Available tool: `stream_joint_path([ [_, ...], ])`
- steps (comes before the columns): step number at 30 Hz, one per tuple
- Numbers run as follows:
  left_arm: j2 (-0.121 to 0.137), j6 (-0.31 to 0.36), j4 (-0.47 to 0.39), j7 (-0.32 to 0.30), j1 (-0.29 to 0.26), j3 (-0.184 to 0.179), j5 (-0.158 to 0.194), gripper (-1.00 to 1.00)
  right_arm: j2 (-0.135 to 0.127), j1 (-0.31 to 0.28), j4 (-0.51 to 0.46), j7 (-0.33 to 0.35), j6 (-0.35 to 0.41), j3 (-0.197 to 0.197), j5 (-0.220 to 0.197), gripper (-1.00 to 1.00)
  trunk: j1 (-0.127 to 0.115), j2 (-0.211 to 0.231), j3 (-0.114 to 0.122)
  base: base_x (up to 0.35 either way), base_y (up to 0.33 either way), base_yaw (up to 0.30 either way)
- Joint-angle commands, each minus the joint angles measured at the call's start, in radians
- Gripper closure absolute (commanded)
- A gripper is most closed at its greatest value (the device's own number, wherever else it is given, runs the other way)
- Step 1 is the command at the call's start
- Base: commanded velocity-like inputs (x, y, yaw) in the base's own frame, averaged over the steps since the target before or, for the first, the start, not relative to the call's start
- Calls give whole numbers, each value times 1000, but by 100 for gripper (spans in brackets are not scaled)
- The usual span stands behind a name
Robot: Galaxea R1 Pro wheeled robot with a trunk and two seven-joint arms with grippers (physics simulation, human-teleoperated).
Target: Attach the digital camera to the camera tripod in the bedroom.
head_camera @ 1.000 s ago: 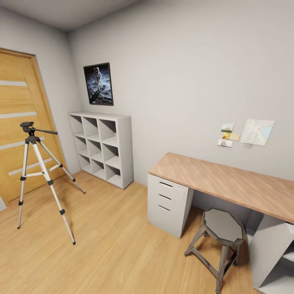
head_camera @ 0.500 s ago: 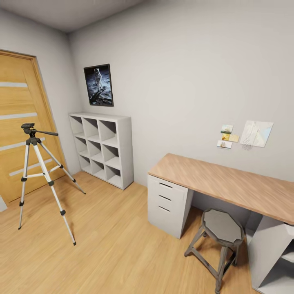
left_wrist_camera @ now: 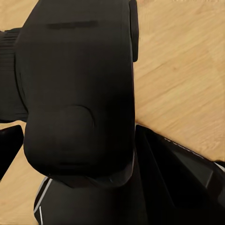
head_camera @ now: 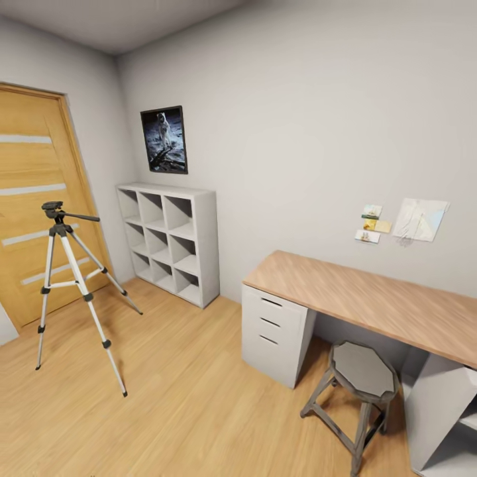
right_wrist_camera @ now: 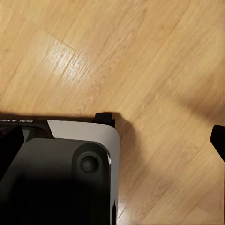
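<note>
The camera tripod [head_camera: 74, 285] stands on the wood floor at the left of the bedroom, in front of the oak door [head_camera: 33, 199]. Its silver legs are spread and its black head [head_camera: 53, 209] carries nothing, with the pan handle pointing right. In the left wrist view a black boxy body with a ribbed stubby lens, the digital camera [left_wrist_camera: 77, 79], sits between the dark fingers [left_wrist_camera: 178, 178] of my left gripper [left_wrist_camera: 79, 140], which is shut on it. Its red dot is hidden. My right gripper [right_wrist_camera: 115, 140] is open over bare floor, with one fingertip [right_wrist_camera: 218, 139] at the frame's edge.
White cube shelves [head_camera: 169, 242] stand against the back wall under an astronaut poster [head_camera: 163, 140]. A desk [head_camera: 371, 298] with white drawers [head_camera: 275, 331] and a grey stool [head_camera: 361, 374] take up the right side. Open floor lies between me and the tripod. My own base [right_wrist_camera: 61, 173] shows below the right gripper.
The whole head view has shifted slightly to the right, so the camera moved. The tripod and furniture stand as before.
</note>
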Motion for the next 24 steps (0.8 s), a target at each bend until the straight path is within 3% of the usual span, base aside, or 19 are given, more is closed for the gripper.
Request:
stream_joint_path([
  [1, 0, -3, 1, -3, -1, -9, 7, 100, -1, -1, 1, 3, 1, -5, 6, -100, -4, 6, 1, 0, 0, 223],
  [24, 0, -9, 1, -2, 0, -8, 7, 100, -1, -1, 1, 2, 2, -5, 12, -100, -92, 167, 74, 0, 0, 263],
])
